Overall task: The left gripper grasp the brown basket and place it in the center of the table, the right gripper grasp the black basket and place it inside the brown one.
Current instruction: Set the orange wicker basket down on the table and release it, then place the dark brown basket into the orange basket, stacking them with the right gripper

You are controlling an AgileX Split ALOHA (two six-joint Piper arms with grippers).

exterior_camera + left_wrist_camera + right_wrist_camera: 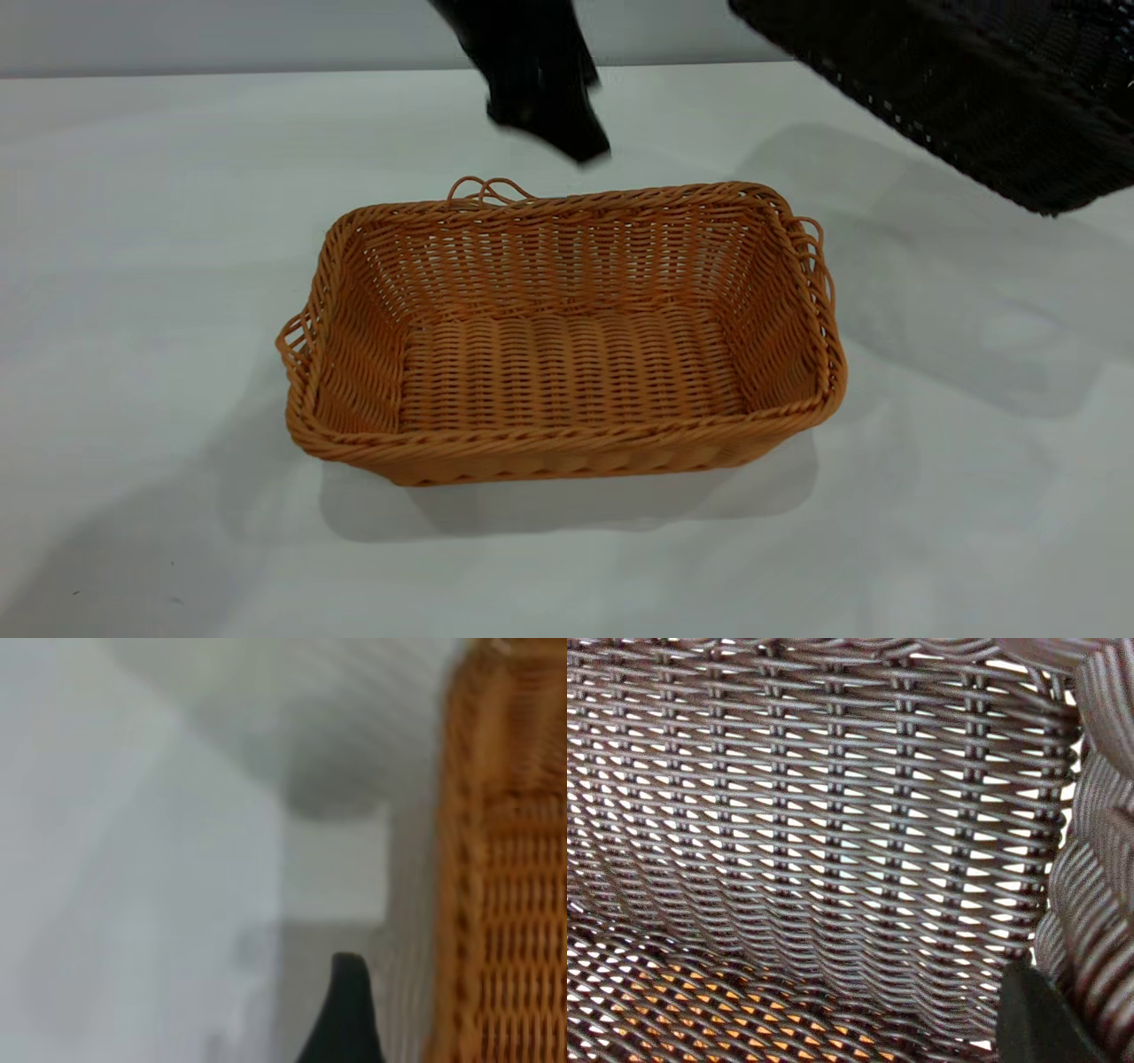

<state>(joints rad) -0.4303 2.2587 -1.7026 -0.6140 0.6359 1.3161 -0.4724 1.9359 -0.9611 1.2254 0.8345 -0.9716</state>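
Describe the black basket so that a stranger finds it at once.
On the white table an orange-tan basket stands empty. Above its far right corner the black basket hangs tilted in the air. It alone is dark, nearly black.

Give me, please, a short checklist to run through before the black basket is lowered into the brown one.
1. Brown basket sits upright near the middle of the table: ok.
2. Brown basket is empty, its woven floor bare: ok.
3. Left gripper is off the brown basket, above the table behind its far rim: ok.
4. Black basket is lifted off the table: ok.
5. Black basket is centred over the brown one: not ok; it hangs tilted, up and to the right of it.
6. Right gripper's hold on the black basket is firm: cannot tell; only a dark finger tip shows by the weave.
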